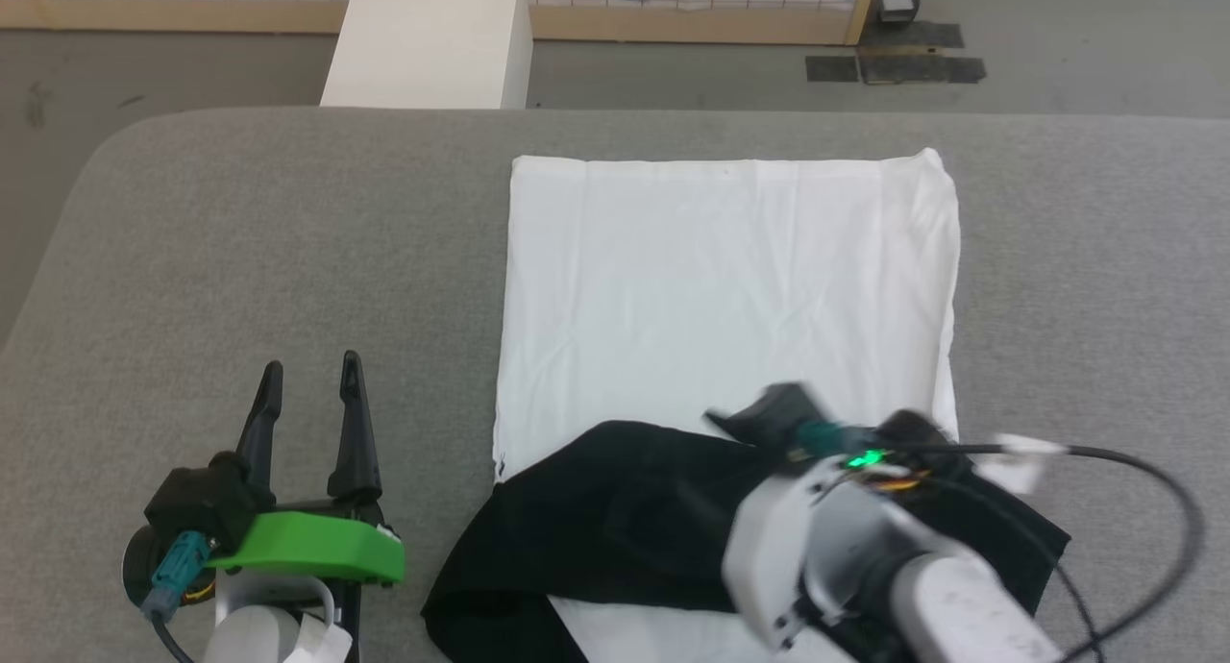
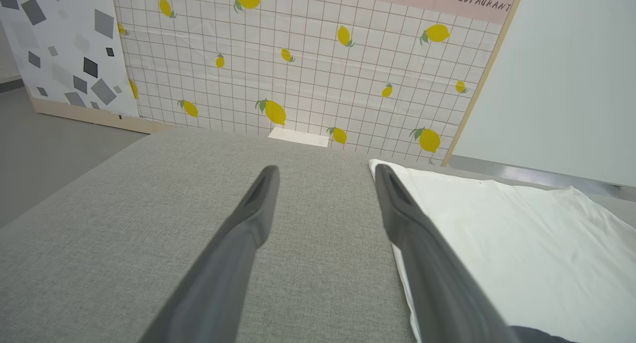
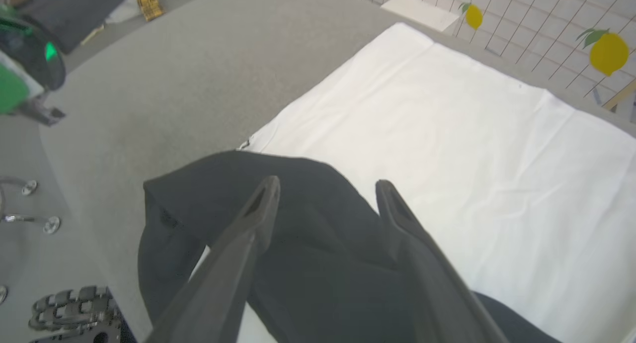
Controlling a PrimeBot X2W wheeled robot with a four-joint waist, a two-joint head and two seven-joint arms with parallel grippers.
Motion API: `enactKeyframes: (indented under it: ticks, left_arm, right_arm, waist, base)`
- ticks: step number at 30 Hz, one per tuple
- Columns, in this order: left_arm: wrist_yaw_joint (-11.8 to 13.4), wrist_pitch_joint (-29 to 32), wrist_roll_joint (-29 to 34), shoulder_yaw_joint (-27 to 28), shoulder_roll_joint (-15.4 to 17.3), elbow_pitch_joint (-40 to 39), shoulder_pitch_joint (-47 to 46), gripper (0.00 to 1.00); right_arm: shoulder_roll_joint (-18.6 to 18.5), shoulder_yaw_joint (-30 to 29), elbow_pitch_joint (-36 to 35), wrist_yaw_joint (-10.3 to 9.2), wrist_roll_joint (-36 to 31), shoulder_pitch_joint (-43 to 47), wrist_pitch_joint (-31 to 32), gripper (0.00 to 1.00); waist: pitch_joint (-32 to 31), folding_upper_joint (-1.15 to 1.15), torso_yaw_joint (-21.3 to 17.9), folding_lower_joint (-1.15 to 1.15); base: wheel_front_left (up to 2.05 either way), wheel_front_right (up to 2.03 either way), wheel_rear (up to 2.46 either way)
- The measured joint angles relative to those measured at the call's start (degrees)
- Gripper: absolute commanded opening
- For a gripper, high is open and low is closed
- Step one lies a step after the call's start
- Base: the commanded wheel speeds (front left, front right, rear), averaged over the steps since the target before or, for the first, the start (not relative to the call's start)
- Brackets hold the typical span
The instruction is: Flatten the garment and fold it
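A broad grey woven-fabric table with rounded corners (image 1: 240, 259) takes up most of the head view. Behind it, in the upper part of the left wrist view, stands a white gridded wall panel printed with yellow lemons (image 2: 298, 59). The soft raglan garment with a white body and black sleeves (image 1: 730, 288) lies on the table at centre right of the head view. Its white body is spread flat as a tall rectangle with a few shallow creases, and its black sleeve cloth is bunched across the lower end, reaching the bottom edge of the frame. A plain white rectangular block (image 1: 428, 38) stands beyond the table's far edge at the top centre-left. The right gripper (image 3: 328, 184), blurred at the lower right of the head view, is over the black sleeve cloth. In its own wrist view its two dark fingers stand spread apart with nothing between them, though I cannot tell whether they touch the cloth. The left gripper (image 1: 312, 363), with a green bracket at its base, sits at lower left over bare table just beside the garment's left edge, its jaws wide apart and empty.
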Motion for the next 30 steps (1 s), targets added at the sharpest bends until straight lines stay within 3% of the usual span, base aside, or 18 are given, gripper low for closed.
enactKeyframes:
  ticks: [6,15,22,30]
  left_arm:
    - [-0.12,0.0,0.23,0.2,-0.02,0.31,1.1,1.0]
    - [-0.33,0.01,1.0,-0.52,0.09,3.26,0.93,1.0]
    - [0.29,5.3,1.24,-0.96,1.46,12.17,-11.29,1.0]
    - [2.37,15.46,1.24,-0.34,4.75,26.87,-31.9,1.0]
  right_arm:
    - [2.13,-14.52,-10.01,-0.01,-0.97,6.13,-10.01,1.0]
    - [3.44,-28.42,-10.23,-0.01,-2.03,12.32,-19.5,1.0]
    - [3.57,-32.25,-9.94,-0.01,-1.65,12.87,-22.25,1.0]
    - [3.58,-30.98,-9.49,-0.01,-1.22,10.44,-23.51,1.0]
  waist:
    - [-1.81,0.0,-1.97,0.0]
    - [-2.95,0.0,-4.79,0.0]
    - [-0.8,0.0,-6.29,0.0]
    - [4.59,0.0,-8.61,0.0]
  base:
    - [0.0,0.0,0.0]
    - [0.0,0.0,0.0]
    - [0.0,0.0,0.0]
    - [0.0,0.0,0.0]
